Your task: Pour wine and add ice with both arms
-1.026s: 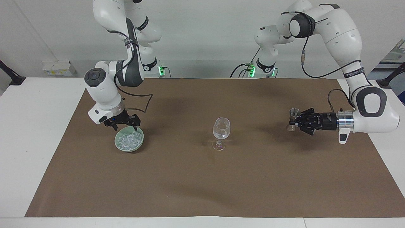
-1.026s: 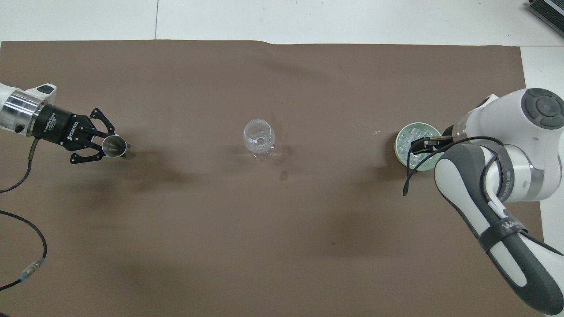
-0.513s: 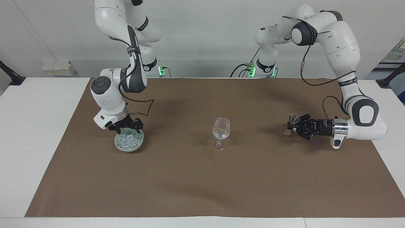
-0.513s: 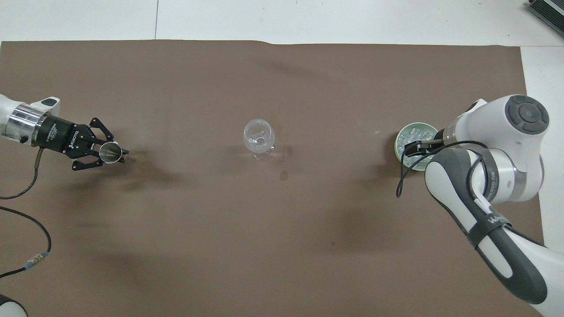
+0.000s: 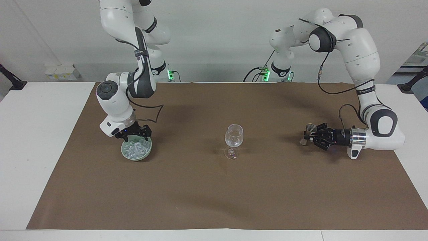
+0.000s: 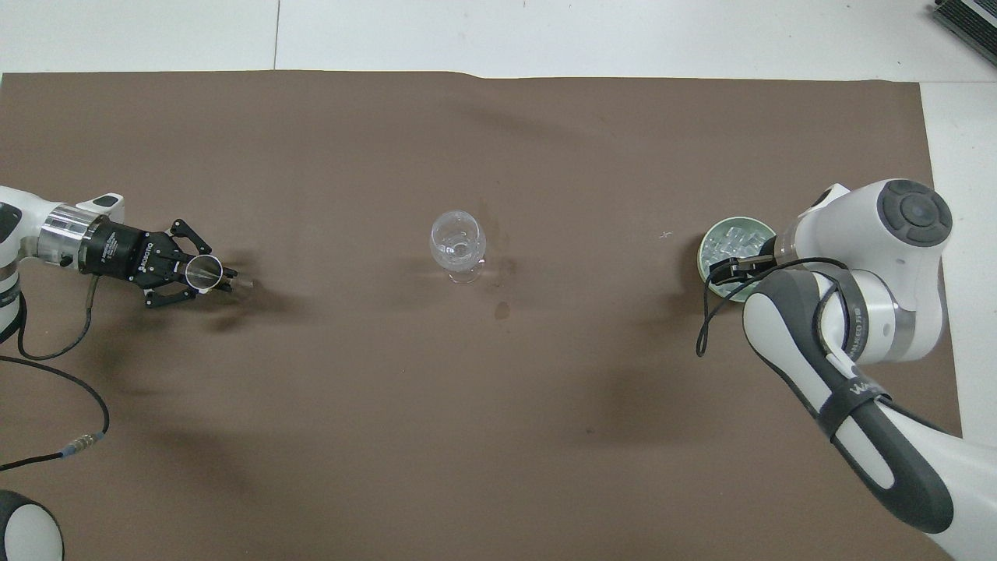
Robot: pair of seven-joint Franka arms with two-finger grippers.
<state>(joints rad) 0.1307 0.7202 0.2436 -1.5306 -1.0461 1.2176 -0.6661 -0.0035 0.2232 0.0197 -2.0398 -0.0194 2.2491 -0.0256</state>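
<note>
A clear stemmed glass (image 5: 234, 136) (image 6: 458, 248) stands mid-mat. The ice (image 5: 135, 147) (image 6: 731, 240) lies heaped in a pale green bowl (image 5: 124, 154) (image 6: 703, 259) toward the right arm's end. My right gripper (image 5: 133, 134) (image 6: 731, 270) hangs low over the bowl's rim nearer to the robots, and its arm covers part of the bowl from above. My left gripper (image 5: 310, 135) (image 6: 204, 274) lies level, low over the mat toward the left arm's end. It is shut on a small metal measuring cup (image 5: 311, 128) (image 6: 201, 270), which is held slightly tilted.
A brown mat (image 5: 214, 194) (image 6: 467, 428) covers most of the white table. A small dark stain (image 6: 502, 310) marks the mat just nearer to the robots than the glass. The left arm's black cable (image 6: 54, 366) loops over the mat at its end.
My left gripper has sunk lower toward the mat with the cup. My right gripper has come down closer to the bowl and shifted a little toward the robots.
</note>
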